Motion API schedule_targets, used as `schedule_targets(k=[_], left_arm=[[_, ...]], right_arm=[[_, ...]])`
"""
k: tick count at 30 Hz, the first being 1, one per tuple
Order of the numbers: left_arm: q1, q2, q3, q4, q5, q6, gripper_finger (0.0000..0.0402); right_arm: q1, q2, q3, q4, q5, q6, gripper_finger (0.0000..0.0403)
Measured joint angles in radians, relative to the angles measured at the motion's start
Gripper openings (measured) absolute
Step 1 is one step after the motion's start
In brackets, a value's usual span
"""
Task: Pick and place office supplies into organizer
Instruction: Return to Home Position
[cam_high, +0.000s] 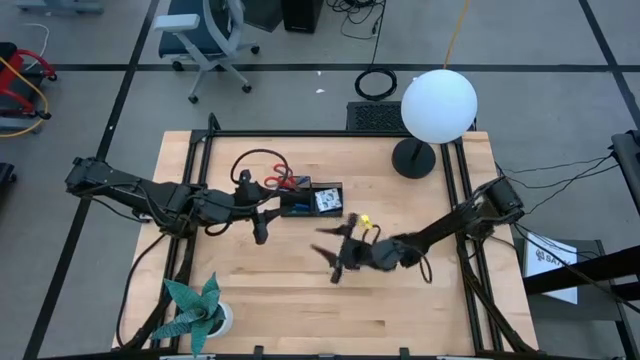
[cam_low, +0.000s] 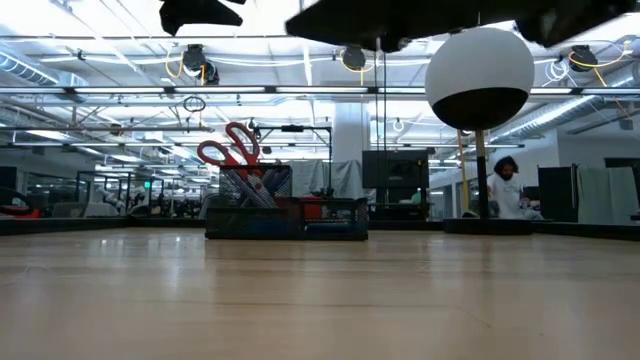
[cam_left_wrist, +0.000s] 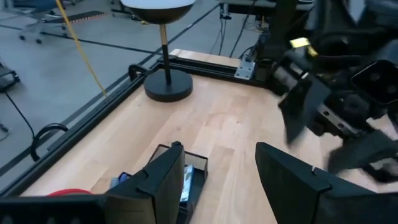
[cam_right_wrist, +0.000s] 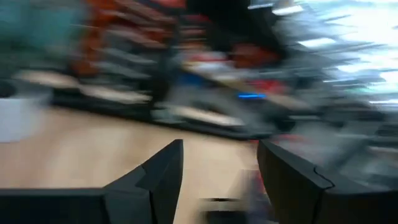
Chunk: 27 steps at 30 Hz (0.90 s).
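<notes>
The black organizer (cam_high: 312, 198) stands on the table's far middle. Red-handled scissors (cam_low: 232, 148) stick up out of its left compartment, handles on top, and other supplies lie inside it. My left gripper (cam_high: 262, 230) hovers open just left of and nearer than the organizer, above the table, with nothing between its fingers (cam_left_wrist: 166, 177). My right gripper (cam_high: 330, 256) hangs open over the table's middle, nearer than the organizer, also with nothing in it. The left wrist view shows the organizer's corner (cam_left_wrist: 191, 177) past its fingers and my right gripper (cam_left_wrist: 336, 109) farther off. The right wrist view is blurred.
A lamp with a white globe (cam_high: 438, 104) and a round black base (cam_high: 413, 158) stands at the far right. A teal paper-leaf plant (cam_high: 195, 312) sits at the near left corner. A black cable loop (cam_high: 255, 160) arches above the table at my left wrist. Bare wood spreads across the near half.
</notes>
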Motion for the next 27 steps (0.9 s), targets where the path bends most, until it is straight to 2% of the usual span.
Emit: schedule_targets(k=[2,4,5,7,14,18,20,25,27], left_arm=[[0.000,0.000,0.000,-0.001,0.008,0.007,0.0205],[0.000,0.000,0.000,-0.001,0.009,0.008,0.0205],[0.000,0.000,0.000,-0.001,0.009,0.008,0.0205],[0.000,0.000,0.000,-0.001,0.009,0.008,0.0205],[0.000,0.000,0.000,0.000,0.010,0.032,0.0205],[0.000,0.000,-0.001,0.008,0.019,0.064,0.0205],[0.000,0.000,-0.027,0.075,0.047,0.108,0.0205],[0.019,-0.020,-0.179,0.395,0.192,0.232,0.0205],[0.038,-0.043,-0.222,0.411,0.198,0.252,0.0205]], right_arm=[[-0.046,-0.066,0.000,-0.158,-0.274,0.142,0.0196],[-0.111,-0.126,0.000,-0.241,-0.548,0.252,0.0196],[-0.141,-0.152,0.000,-0.265,-0.638,0.301,0.0196],[-0.187,-0.195,-0.001,-0.294,-0.722,0.374,0.0196],[-0.207,-0.271,-0.077,-0.243,-0.720,0.354,0.0196],[-0.213,-0.306,-0.111,-0.227,-0.638,0.350,0.0196],[-0.221,-0.332,-0.135,-0.244,-0.623,0.353,0.0196],[-0.259,-0.416,-0.197,-0.240,-0.625,0.394,0.0196],[-0.271,-0.460,-0.228,-0.244,-0.624,0.403,0.0196]])
